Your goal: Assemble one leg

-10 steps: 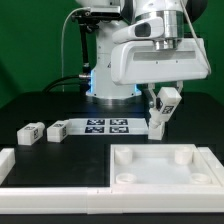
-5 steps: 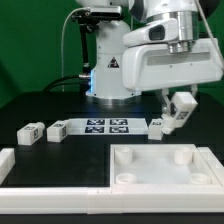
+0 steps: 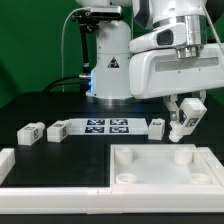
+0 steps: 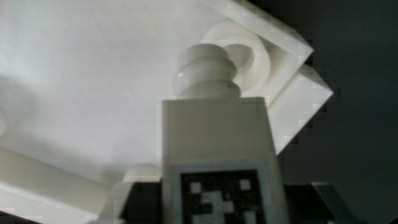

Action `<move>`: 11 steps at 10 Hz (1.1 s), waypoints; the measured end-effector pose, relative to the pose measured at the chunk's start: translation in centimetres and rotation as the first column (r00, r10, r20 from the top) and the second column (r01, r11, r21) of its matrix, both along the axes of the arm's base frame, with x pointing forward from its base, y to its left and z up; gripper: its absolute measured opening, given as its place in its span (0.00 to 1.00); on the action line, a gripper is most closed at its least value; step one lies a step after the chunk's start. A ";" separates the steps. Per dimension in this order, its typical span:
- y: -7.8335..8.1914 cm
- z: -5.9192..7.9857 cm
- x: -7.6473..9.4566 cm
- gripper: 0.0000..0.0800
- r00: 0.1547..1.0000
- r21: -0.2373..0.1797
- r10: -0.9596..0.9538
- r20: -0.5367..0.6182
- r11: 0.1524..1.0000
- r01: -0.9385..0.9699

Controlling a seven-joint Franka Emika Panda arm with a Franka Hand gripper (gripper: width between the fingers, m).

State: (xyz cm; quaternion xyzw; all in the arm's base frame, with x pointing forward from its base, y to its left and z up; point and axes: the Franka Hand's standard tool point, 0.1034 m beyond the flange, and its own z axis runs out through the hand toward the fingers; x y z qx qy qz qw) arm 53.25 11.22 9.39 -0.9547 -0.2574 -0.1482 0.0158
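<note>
From the exterior view, the arm hangs over the table's far side, towards the exterior view's right. Its gripper (image 3: 186, 112) is clamped around a leg (image 3: 185, 120), which it carries in the air at a slant, clear of everything. Right below and a touch nearer sits the white panel (image 3: 165, 168), with a corner socket (image 3: 181, 156) under the raised peg. Three loose legs lie on the dark table: two (image 3: 28, 132) (image 3: 57, 129) towards the exterior view's left and one (image 3: 157, 124) just beside the marker board (image 3: 105, 126). The wrist view looks down the held leg. Its tag face is close to the lens and its stepped tip points at the round rim of the socket, with a gap left between tip and rim. The fingers show only as dark edges on either side of the tag, but the peg is plainly pinched between them. I'd say this is the carry-and-align step: picking up is done and seating is not. The next move seems to call for bringing the leg upright, centring the tip over the socket and lowering it straight. The risk, as I judge it, is catching the rim while tilted.
</note>
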 end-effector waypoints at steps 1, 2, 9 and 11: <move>-0.9 0.2 0.5 0.36 0.994 0.002 0.013 0.104 1.000 -0.014; -1.9 -0.2 0.2 0.36 0.988 0.019 -0.022 0.155 1.000 0.020; -1.6 0.0 1.3 0.36 0.989 0.083 -0.146 -0.001 0.986 0.145; -1.7 0.1 1.5 0.36 0.989 0.085 -0.144 0.016 0.986 0.142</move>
